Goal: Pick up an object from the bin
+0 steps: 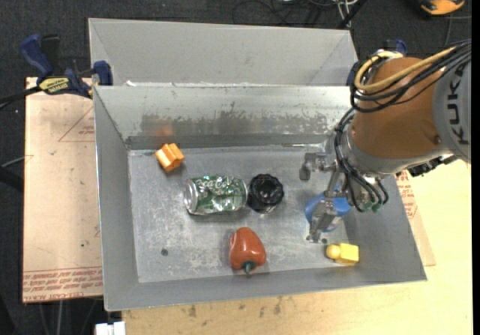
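Gripper low over the right side of the bin, fingers spread, nothing pinched. Crushed green can lies mid-floor. Red pepper near front wall. Black round thing touches the can's right end. Blue piece, partly hidden, lies against the gripper's nearer finger. Yellow block just in front. Orange block rear left.

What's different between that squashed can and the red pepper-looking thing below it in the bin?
The can is silver and green; the pepper is red with a small stem. The can is crumpled and dented, the pepper smooth and rounded. The can lies on its side mid-bin and looks longer than the pepper, which sits nearer the front wall. Both lie loose on the bin's floor, apart from each other.
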Robot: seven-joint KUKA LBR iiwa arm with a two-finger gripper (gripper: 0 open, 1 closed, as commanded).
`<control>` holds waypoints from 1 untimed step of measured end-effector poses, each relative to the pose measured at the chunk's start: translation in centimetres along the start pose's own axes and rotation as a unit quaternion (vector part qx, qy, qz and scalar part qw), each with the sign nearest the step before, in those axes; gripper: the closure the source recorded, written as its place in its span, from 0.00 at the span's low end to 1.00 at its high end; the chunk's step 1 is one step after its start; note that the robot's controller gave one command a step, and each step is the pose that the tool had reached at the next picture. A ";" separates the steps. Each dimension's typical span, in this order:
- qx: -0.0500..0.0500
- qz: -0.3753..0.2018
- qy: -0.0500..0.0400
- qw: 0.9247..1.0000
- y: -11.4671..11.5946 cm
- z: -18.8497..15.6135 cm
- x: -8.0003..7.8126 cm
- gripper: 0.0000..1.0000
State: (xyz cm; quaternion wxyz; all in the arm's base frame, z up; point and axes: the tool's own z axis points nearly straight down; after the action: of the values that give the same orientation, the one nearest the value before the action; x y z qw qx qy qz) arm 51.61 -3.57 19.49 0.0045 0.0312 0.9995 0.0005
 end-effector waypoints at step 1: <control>0.000 -0.024 0.005 1.000 -1.1 3.1 -1.4 0.00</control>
State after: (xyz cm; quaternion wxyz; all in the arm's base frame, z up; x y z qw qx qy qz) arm 52.94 -4.80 16.38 -0.0002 0.0073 1.0000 0.0005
